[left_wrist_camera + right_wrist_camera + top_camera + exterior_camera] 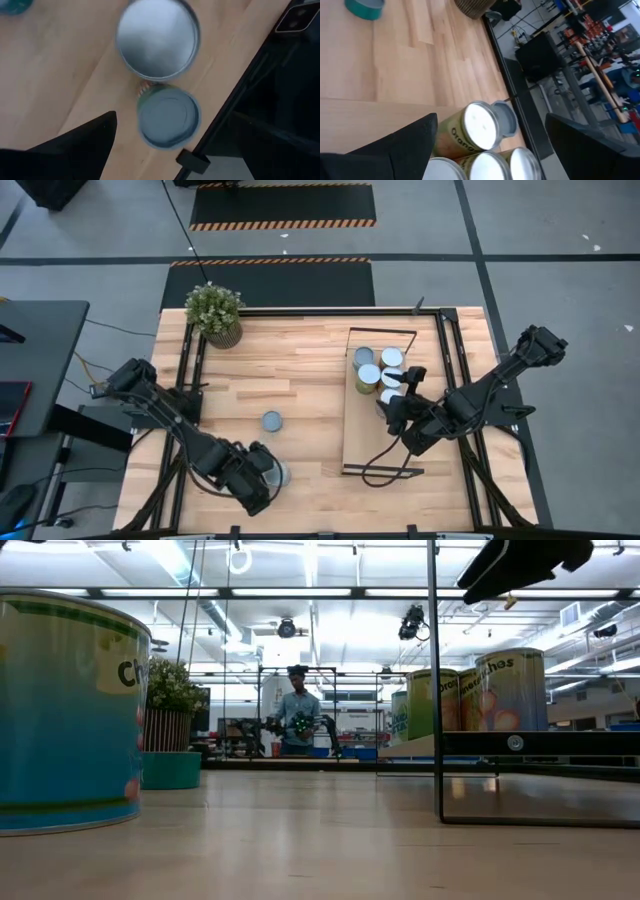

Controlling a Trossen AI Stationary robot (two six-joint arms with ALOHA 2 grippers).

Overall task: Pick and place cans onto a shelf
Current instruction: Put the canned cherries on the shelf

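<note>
Potted plant (pixel 214 313) at table corner — cans (pixel 378 370) crowd the shelf (pixel 353 435).

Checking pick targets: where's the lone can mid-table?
High view: the lone can stands on the tabletop left of the shelf, below the potted plant.

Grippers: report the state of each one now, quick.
Left gripper: jaws open, holding nothing, above two small round metal cans at the table's near edge.
Right gripper: jaws open, holding nothing, over the cans on the light-wood shelf.
</note>
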